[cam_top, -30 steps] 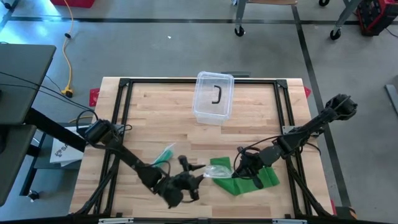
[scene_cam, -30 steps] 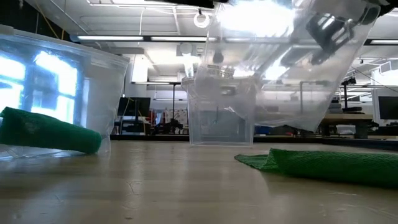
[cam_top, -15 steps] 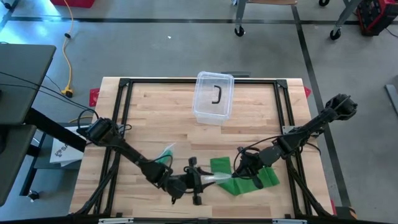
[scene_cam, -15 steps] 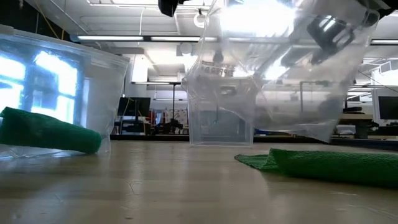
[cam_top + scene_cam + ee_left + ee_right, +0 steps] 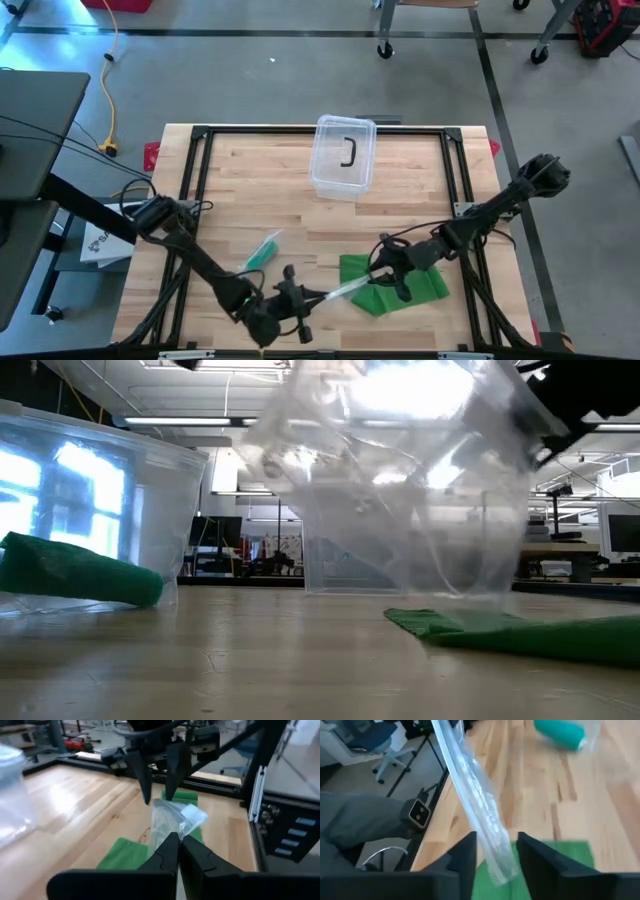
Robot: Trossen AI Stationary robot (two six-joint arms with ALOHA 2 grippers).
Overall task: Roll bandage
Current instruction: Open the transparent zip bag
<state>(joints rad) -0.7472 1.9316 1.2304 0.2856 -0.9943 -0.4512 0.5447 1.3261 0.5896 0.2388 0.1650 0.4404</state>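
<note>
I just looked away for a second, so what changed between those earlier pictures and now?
The left gripper closed on the clear plastic bag and pulled back toward the table's near edge. The right gripper opened, letting the bag go. The green bandage, rolled bandage and clear container stayed put.

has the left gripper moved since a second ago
Yes. In the high view the left gripper has pulled back toward the table's near edge, away from the clear container, drawing the plastic bag with it.

Green bandage [image 5: 560, 636] behind the clear plastic bag [image 5: 400, 480], cut off at the low view's edge.
</note>
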